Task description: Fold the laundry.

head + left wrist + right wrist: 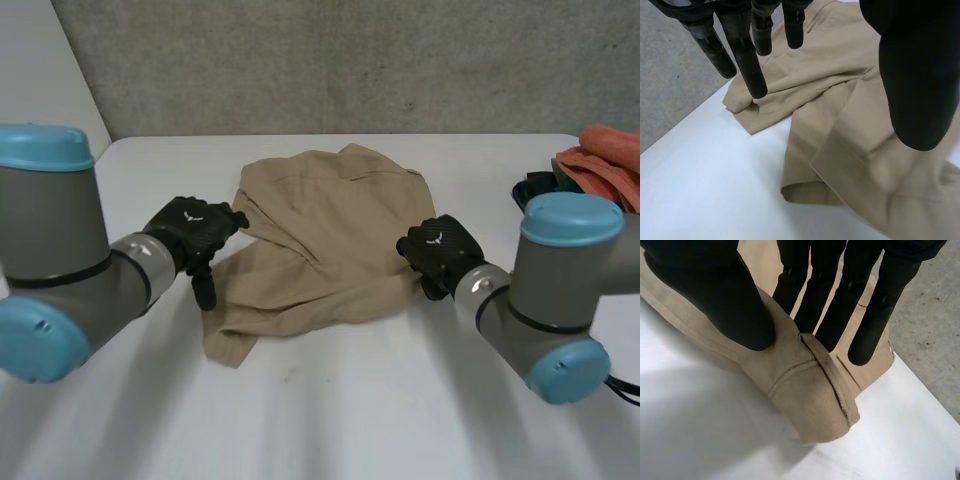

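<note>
Fingers (842,310) and thumb of the right hand (440,248) are closed on a thick, stitched fold of the tan garment (320,240), which is pinched between them at the garment's right edge. Below that grip, the hem is seen bulging out and resting on the white table (350,400). On the opposite side, the left hand (190,232) is held at the garment's left edge. Its fingers (749,65) are kept straight and spread apart from the thumb, above the cloth, and nothing is gripped by them. The garment is spread loosely and rumpled across the middle of the table between the two hands, with one flap trailing towards the near left. Farther back, at the table's right end, a heap of orange cloth (610,160) is seen beside a dark item (535,188) that cannot be identified.
</note>
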### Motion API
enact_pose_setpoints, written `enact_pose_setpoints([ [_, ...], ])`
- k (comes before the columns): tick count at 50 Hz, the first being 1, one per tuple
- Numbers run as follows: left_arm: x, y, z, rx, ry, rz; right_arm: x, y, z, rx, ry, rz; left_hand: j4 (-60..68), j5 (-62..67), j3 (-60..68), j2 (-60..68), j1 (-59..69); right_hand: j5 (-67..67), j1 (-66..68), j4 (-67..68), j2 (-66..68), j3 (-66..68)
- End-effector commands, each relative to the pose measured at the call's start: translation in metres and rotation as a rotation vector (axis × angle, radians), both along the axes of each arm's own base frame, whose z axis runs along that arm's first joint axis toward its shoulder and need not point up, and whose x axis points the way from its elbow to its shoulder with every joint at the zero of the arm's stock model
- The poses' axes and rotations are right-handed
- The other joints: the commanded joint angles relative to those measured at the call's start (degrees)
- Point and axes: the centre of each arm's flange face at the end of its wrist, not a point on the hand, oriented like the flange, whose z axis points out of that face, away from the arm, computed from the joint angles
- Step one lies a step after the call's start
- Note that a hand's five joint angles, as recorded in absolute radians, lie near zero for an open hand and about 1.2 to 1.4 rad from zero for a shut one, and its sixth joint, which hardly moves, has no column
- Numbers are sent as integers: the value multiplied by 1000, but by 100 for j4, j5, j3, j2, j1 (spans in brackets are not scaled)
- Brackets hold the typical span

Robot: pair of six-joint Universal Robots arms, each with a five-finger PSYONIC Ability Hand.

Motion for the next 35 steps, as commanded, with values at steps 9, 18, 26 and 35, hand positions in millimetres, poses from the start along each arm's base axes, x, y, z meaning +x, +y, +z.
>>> enact_pose_setpoints([
  [9, -5, 51, -32, 139, -31, 7, 32, -44, 2, -116, -24, -119, 1155, 1104, -789, 1102, 1225, 1324, 1567, 1129, 1246, 1186],
  [18, -3, 15, -63, 142, -113, 148, 35, -50, -12, -73, 22, -110, 1071, 1020, -873, 1017, 1140, 750, 994, 556, 673, 612],
  [26, -15, 0, -67, 91, -101, 160, 30, -57, -14, -76, 23, -125, 1977, 1926, 33, 1923, 2046, -457, -214, -652, -535, -596],
  [35, -19, -2, -60, 79, -61, 151, 15, -60, 32, -134, -16, -192, 6738, 6687, 4794, 6684, 6807, -4819, -4575, -5013, -4896, -4957],
])
